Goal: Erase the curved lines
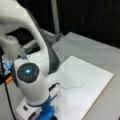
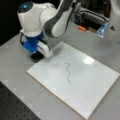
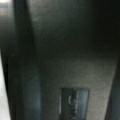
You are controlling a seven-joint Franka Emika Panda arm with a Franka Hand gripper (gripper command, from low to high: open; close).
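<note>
The curve lines [image 1: 72, 87] [image 2: 68, 72] are one thin dark wavy squiggle, whole, near the middle of the white board [image 1: 92, 72] [image 2: 95, 82] in both front views. In a front view my gripper [image 2: 37, 54] is down at the board's left corner, right over a black block eraser [image 2: 35, 58] and apart from the squiggle. A dark surface, the eraser [image 3: 75, 50], fills the wrist view from close up, with a finger [image 3: 27, 75] at the left and a small label [image 3: 74, 102] low down. In a front view my arm's white and blue wrist [image 1: 42, 105] hides the fingertips.
The board lies on a grey table [image 2: 15, 65]. In a front view an orange object [image 2: 82, 28] and a blue-lit part [image 2: 102, 29] sit at the top right. A dark perforated surface [image 2: 15, 107] borders the bottom left. A grey post [image 1: 55, 17] stands behind.
</note>
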